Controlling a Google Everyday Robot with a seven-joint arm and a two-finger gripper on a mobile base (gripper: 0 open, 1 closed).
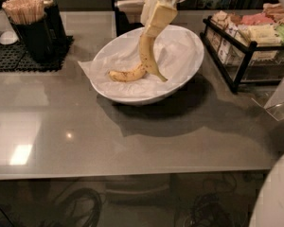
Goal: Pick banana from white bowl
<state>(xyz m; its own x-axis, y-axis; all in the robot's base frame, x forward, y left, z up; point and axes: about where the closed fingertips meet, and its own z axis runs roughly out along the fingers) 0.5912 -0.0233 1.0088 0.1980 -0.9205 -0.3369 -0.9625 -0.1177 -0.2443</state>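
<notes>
My gripper [157, 17] is at the top middle of the camera view, above the white bowl [132, 97]. It is shut on the upper end of the smooth yellow banana [148, 56], which hangs almost upright. The banana's lower tip is just over the crumpled paper lining; I cannot tell whether it touches. A second, brown-speckled banana [127, 74] lies flat in the bowl, left of the hanging one. The bowl stands on the grey table [132, 141].
A black holder of wooden sticks [27, 18] stands on a black mat [9, 56] at the back left. A black wire rack of packets [248, 37] stands right of the bowl. The robot's white body [274, 197] fills the bottom right corner.
</notes>
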